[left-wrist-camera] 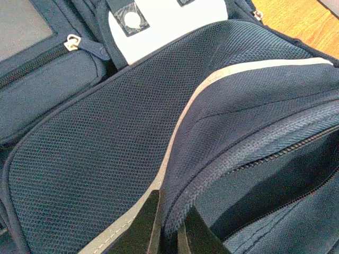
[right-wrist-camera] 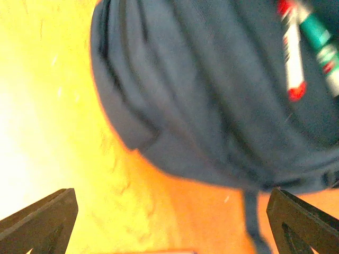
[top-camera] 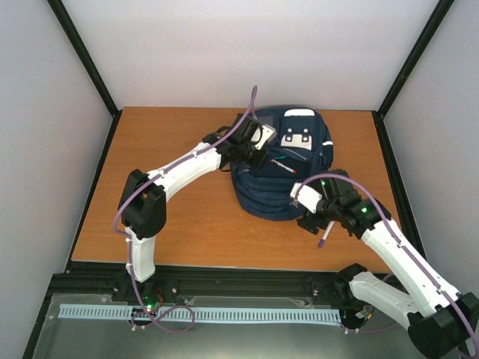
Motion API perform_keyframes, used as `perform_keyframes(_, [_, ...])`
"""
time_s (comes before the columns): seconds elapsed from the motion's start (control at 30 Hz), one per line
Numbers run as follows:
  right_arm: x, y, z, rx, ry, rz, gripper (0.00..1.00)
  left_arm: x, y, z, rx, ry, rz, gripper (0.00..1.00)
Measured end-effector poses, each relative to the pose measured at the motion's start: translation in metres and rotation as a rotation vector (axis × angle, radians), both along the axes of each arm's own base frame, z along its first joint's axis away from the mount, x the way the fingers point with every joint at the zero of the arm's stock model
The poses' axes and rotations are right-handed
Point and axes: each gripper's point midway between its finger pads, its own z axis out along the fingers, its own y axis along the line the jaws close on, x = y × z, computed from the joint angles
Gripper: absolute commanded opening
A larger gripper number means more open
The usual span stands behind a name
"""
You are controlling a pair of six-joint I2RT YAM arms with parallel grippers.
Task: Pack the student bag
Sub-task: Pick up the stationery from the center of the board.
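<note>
Obs: found student bag (top-camera: 281, 191) lying flat on wooden surface (top-camera: 187, 224), centre-right, front pockets up, top toward far wall. Noted two pens (top-camera: 284, 163) (red/white, green) poking from front pocket.

Left tool (left-wrist-camera: 174, 206): down on bag's upper left, fingers closed, no gap. Appears pinched on fabric lip beside reflective stripe (left-wrist-camera: 180, 132), next to dark zip opening (left-wrist-camera: 275, 153). Cannot confirm grip depth from wrist view.

Right tool (right-wrist-camera: 170, 196): hovering off bag's near-right edge, fingers spread wide, nothing btwn them in wrist view. Spotted thin pen-like item (top-camera: 325, 235) just below it in top view; cannot tell if lying on surface or dangling.

Judged step: hold compartment mouth open w/ left, feed next item in w/ right. Prob. early in task.

To do well:
- Lift lip up and slightly away from zip so mouth gapes; avoid hauling whole bag across surface.
- Pinch fabric edge only, not zip teeth.
- Grasp pen-like item near its middle, long axis across fingers, then align w/ zip line before insertion.
- Approach from near-right side, clear of left arm; enter at shallow angle, release only once well inside.
- Watch for: soft fabric slipping out of pinch, mouth collapsing shut, item catching on lip.
</note>
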Motion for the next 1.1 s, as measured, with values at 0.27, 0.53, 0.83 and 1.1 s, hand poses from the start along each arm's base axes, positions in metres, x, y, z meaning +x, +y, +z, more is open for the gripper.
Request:
perform_keyframes(0.27, [-0.055,-0.049,-0.05,-0.188,0.185,0.037,0.79,-0.005,-0.001,-0.004,-0.042,0.046,0.032,0.01])
perform_keyframes(0.53, [-0.075,-0.071,-0.073,-0.391,0.269,0.195,0.68,-0.009,-0.003,-0.008,-0.076,0.097,0.053,0.02])
perform_keyframes(0.83, [-0.058,-0.092,-0.116,-0.635,0.32,0.351,0.6,-0.011,-0.004,-0.005,-0.096,0.119,0.065,0.03])
perform_keyframes(1.1, [-0.039,-0.098,-0.141,-0.745,0.344,0.442,0.64,-0.016,-0.003,0.006,-0.112,0.118,0.062,0.03])
